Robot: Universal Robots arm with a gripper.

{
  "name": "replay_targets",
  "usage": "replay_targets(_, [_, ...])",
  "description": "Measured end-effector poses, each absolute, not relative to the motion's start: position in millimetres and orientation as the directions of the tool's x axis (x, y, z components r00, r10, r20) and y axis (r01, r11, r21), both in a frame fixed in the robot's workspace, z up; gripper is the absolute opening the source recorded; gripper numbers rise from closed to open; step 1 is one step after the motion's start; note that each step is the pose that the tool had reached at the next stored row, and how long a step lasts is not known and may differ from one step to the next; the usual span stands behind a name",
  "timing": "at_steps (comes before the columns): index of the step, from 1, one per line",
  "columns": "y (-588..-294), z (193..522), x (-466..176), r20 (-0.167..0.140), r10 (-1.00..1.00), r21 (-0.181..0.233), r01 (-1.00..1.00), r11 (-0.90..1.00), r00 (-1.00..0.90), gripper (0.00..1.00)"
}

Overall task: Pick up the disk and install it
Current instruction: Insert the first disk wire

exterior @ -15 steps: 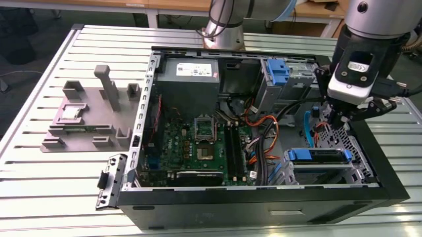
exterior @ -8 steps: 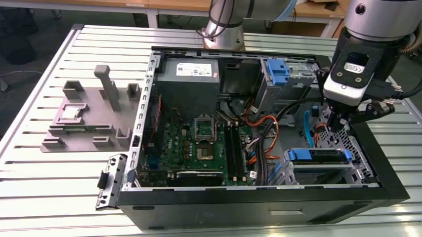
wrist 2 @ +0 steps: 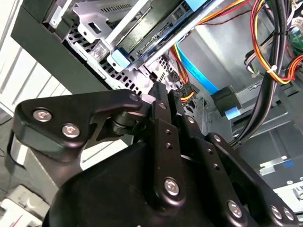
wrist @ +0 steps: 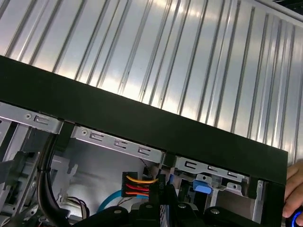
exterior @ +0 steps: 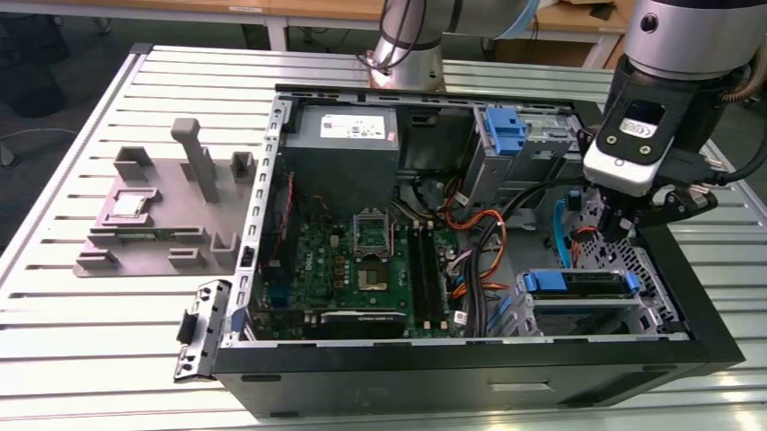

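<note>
Exterior view — end effector (exterior: 609, 229) hovers near the disk (exterior: 579, 284)

Was set up on a silver table (exterior: 72, 296) of long ribbed metal slats running across the exterior view from left to right, and caught bright streaks of reflected light along those ribs in the first wrist view. Was backed, past the table's far edge, by light wooden desks (exterior: 312, 9) on white legs (exterior: 277, 36), with dark grey floor (exterior: 96, 31) under them and down the exterior view's left side. Was lit evenly, with only soft shadows.
</note>
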State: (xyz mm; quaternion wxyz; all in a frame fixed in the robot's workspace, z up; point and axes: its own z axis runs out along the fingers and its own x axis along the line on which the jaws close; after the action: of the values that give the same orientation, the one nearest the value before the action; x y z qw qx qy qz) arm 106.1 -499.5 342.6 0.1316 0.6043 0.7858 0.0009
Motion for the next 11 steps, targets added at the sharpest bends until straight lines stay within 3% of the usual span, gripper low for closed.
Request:
replay_targets(3, [-499.6, 342.3, 106.0, -0.197, 0.956, 0.165, 0.953, 0.253, -0.220, 0.17])
replay_targets(8, [-499.6, 342.3, 104.5, -0.111, 0.970, 0.189, 0.953, 0.236, -0.218, 0.17])
replay_targets(11, [-501.5, 342.3, 104.2, -0.094, 0.972, 0.194, 0.953, 0.232, -0.217, 0.17])
